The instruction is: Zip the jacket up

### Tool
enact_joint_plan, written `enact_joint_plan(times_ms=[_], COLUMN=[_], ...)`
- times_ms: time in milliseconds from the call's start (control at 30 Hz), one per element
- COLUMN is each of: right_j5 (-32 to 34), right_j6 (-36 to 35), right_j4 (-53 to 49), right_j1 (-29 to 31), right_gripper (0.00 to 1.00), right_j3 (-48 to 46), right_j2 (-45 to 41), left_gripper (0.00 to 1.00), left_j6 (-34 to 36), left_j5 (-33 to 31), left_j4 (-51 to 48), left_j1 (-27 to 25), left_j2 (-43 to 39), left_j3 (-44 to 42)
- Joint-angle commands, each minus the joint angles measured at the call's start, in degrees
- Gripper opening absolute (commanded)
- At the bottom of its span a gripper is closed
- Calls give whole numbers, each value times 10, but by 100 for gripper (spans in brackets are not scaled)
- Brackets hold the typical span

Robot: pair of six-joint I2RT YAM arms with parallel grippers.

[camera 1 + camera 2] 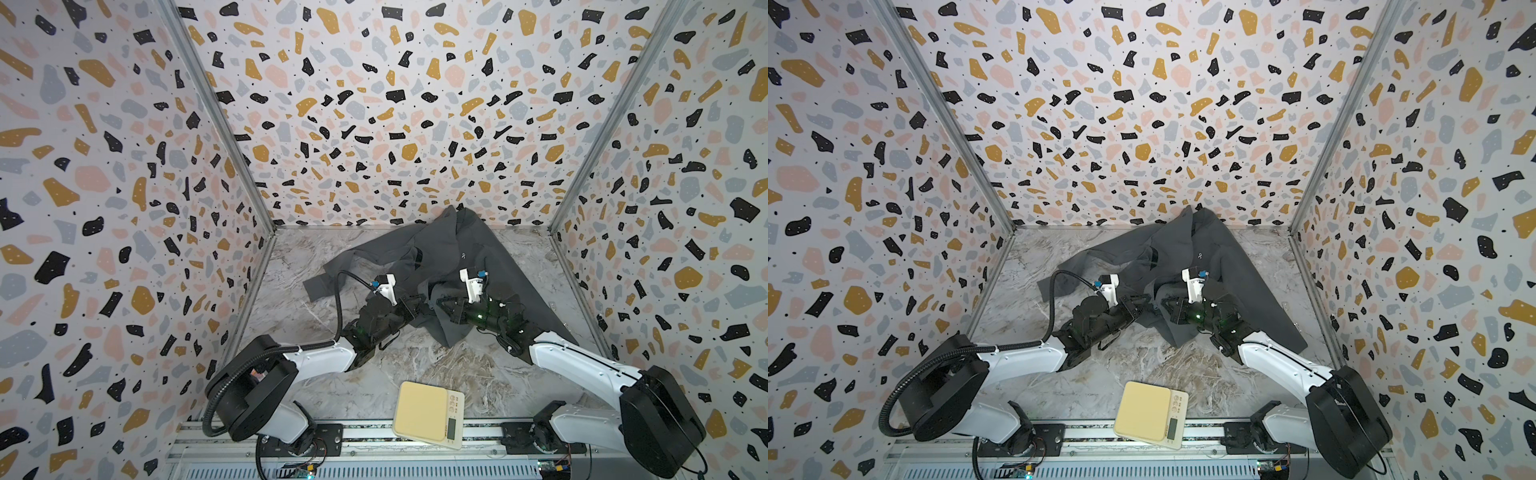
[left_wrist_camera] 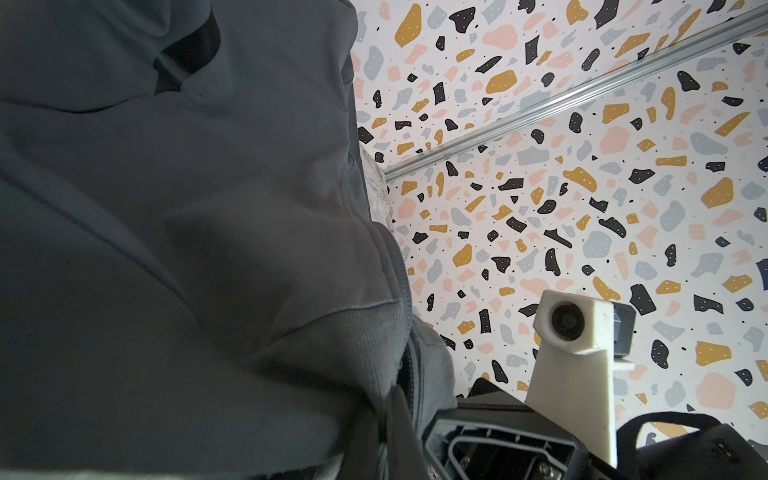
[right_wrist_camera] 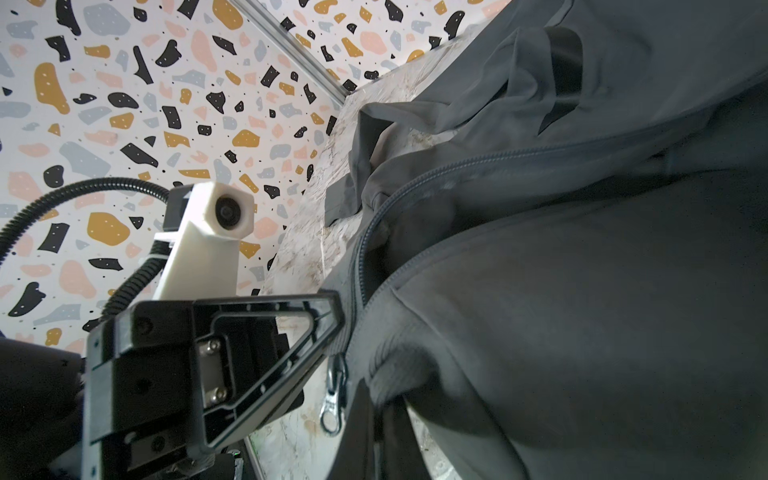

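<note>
Centrally, both closed jaws pinch the jacket [image 1: 449,245] at its bunched hem

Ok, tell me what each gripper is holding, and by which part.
Both hold the jacket: the left gripper and right gripper each seem to pinch a lower front edge beside the bottom end of the zip.

The jacket [image 1: 469,249] is charcoal-grey, with a black pocket strip [image 1: 419,257] and a white logo [image 1: 464,257]. The walls [image 1: 374,104] show white terrazzo flecked ochre, pink, blue-grey and black. The tabletop [image 1: 415,365] is veined grey-beige marble; the kitchen scale [image 1: 419,409] is cream.
</note>
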Motion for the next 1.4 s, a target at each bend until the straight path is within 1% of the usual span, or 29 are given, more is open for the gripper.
enact_joint_plan(times_ms=[0, 167, 267, 433, 533, 833, 1000, 1067, 1133, 1267, 1367], right_j5=[-15, -21, -11, -38, -56, -88, -111, -118, -122, -130, -130], right_j6=[1, 17, 36, 89, 118, 152, 138, 131, 125, 114, 98], right_j4=[17, 32, 20, 80, 113, 196, 209, 204, 198, 186, 169], right_j1=[6, 6, 4, -5, -8, -20, -22, -22, -23, -27, -35], right_gripper=[0, 0, 12, 24, 29, 31, 30, 28, 21, 0, 0], right_j3=[2, -3, -4, -39, -57, -91, -85, -81, -76, -72, -75], right_j2=[-7, 4, 11, 23, 29, 36, 47, 51, 52, 44, 23], left_gripper=[0, 0, 0, 0, 0, 0, 0, 0, 0, 0, 0], left_j6=[-3, -10, -10, -25, -32, -36, -36, -36, -34, -28, -3], left_j5=[16, 25, 27, 37, 42, 47, 47, 47, 47, 40, 23], left_j4=[51, 66, 69, 96, 110, 117, 117, 117, 117, 115, 93], left_j1=[-6, -11, -15, -17, -19, -24, -25, -25, -25, -25, -24], left_j2=[10, 27, 36, 58, 71, 90, 95, 96, 95, 82, 55], left_j3=[20, 22, 20, 13, 10, 9, 9, 8, 8, 3, -1])
